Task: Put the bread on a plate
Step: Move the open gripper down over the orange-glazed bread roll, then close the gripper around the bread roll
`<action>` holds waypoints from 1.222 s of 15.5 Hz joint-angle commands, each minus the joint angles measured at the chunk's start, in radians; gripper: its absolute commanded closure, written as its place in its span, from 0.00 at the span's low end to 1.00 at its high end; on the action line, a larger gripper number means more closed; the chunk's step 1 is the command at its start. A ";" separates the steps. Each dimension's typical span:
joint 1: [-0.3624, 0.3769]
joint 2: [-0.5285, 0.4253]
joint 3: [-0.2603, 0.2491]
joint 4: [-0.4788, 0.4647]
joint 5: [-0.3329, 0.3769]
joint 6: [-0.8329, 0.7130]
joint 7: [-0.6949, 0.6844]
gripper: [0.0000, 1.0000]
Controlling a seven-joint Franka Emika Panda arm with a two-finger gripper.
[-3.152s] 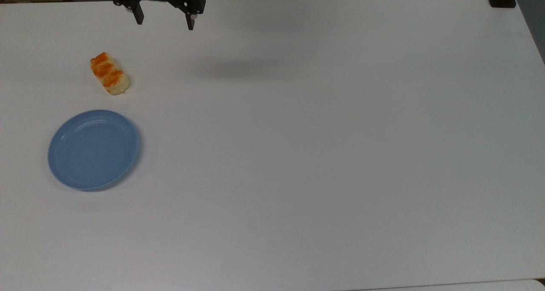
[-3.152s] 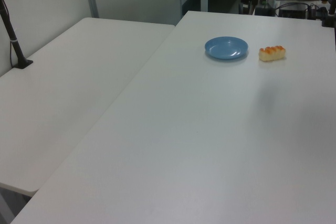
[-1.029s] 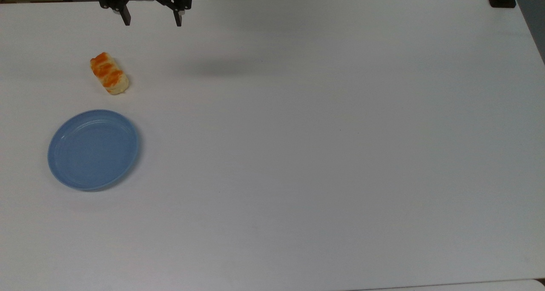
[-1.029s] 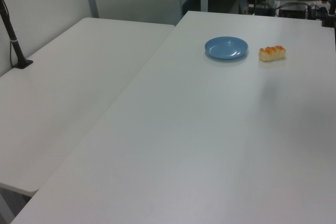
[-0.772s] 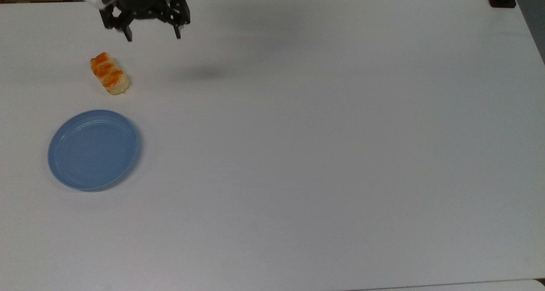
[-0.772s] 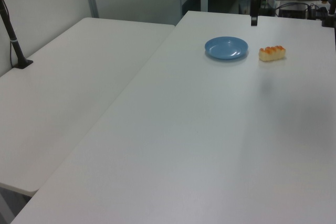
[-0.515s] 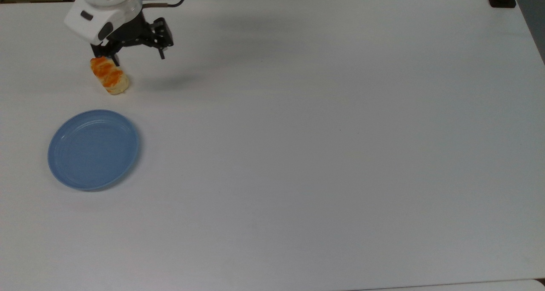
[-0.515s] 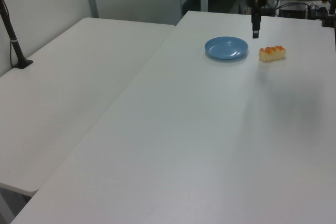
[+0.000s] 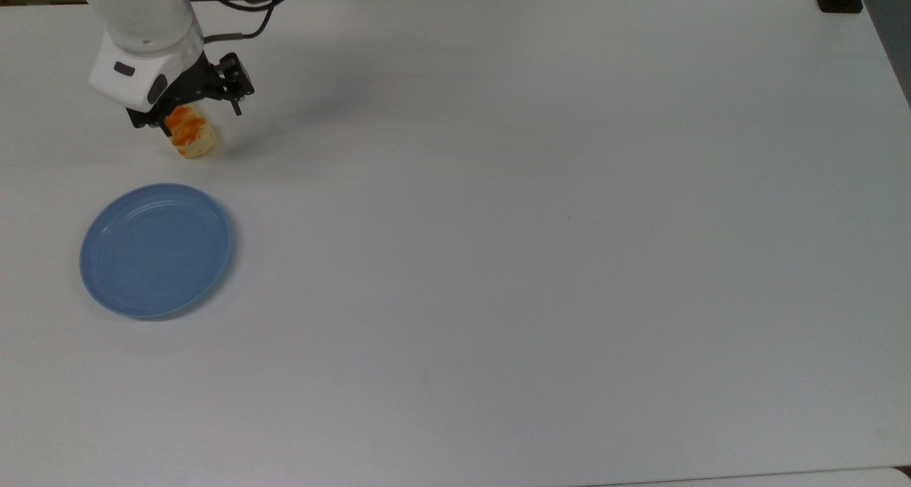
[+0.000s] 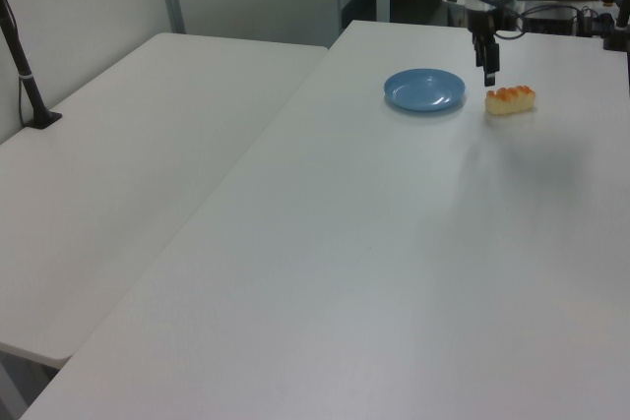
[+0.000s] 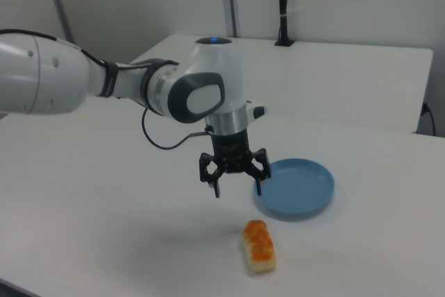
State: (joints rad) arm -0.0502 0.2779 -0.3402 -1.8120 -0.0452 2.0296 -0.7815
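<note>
Gripper [image 11: 238,187] fingers apart, above 1 bread [image 11: 259,245]; 1 plate [image 9: 156,250] near table [image 9: 541,259] edge, wide free surface.

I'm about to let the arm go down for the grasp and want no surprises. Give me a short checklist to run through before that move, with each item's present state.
1. Gripper open: ok, fingers spread wide in the right view.
2. Gripper empty: ok, nothing between the fingers.
3. Bread lying free on the table: ok, apart from the plate.
4. Gripper above the bread, not touching: ok, the right view shows a clear gap.
5. Gripper centred over the bread: cannot tell; the top view overlaps them, the right view shows an offset.
6. Plate bare and ready: ok.
</note>
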 commanded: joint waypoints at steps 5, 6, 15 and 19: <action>0.001 0.075 -0.013 -0.020 -0.025 0.096 -0.013 0.00; 0.000 0.079 -0.013 -0.018 -0.027 0.099 -0.013 0.00; -0.011 0.096 -0.011 -0.078 -0.168 0.115 -0.015 0.13; -0.013 0.095 -0.011 -0.076 -0.168 0.113 -0.015 0.44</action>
State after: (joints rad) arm -0.0649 0.3890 -0.3451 -1.8646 -0.1957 2.1117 -0.7824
